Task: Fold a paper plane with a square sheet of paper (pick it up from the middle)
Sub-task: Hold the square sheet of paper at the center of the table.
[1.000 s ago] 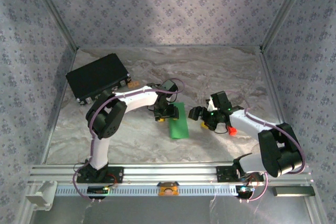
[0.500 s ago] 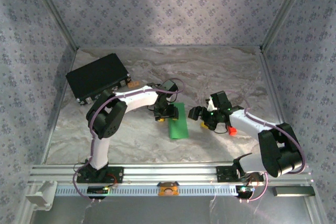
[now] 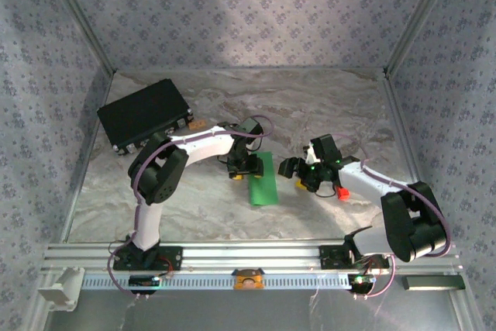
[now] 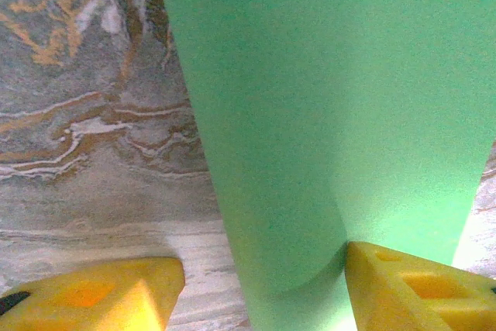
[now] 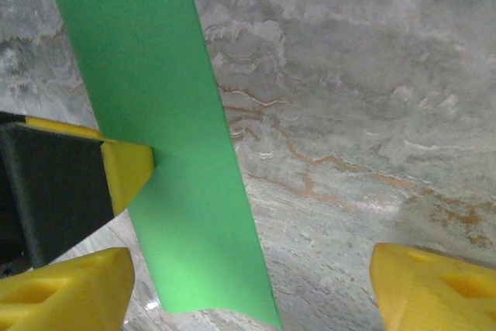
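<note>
left gripper spread, one tip on the green paper, right gripper released; tip drag could skew the crease.

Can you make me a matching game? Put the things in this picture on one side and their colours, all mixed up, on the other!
Things:
1. paper
2. case
3. block
4. table

Colours:
A. red
B. grey marble swirls
C. bright green
D. black

Right pairs: 1-C, 2-D, 3-A, 4-B
</note>
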Controlling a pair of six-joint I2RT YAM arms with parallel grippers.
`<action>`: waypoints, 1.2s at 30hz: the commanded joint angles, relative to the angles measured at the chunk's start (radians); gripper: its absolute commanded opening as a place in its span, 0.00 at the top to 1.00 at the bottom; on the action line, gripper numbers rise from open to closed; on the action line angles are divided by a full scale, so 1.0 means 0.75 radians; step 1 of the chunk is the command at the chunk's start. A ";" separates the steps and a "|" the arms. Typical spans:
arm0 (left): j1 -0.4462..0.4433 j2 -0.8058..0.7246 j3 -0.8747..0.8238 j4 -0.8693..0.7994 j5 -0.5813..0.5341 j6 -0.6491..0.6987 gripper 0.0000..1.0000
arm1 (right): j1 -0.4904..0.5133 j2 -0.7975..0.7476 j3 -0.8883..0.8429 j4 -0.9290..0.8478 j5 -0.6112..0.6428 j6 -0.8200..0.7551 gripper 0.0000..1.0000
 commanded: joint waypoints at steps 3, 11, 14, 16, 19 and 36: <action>-0.006 0.182 -0.061 0.241 -0.052 0.051 0.39 | 0.036 0.030 0.043 0.042 -0.070 -0.034 0.42; -0.008 0.182 -0.068 0.248 -0.052 0.046 0.39 | 0.091 0.166 0.084 0.168 -0.114 -0.014 0.88; -0.008 0.186 -0.069 0.248 -0.052 0.046 0.39 | 0.107 0.223 0.102 0.204 -0.109 0.003 0.98; -0.008 0.185 -0.068 0.247 -0.053 0.047 0.39 | 0.118 0.261 0.124 0.218 -0.106 0.004 1.00; -0.008 0.188 -0.069 0.249 -0.053 0.046 0.39 | 0.129 0.299 0.141 0.257 -0.090 0.016 1.00; -0.010 0.201 -0.069 0.261 -0.043 0.040 0.39 | 0.149 0.507 0.187 0.256 -0.064 -0.025 1.00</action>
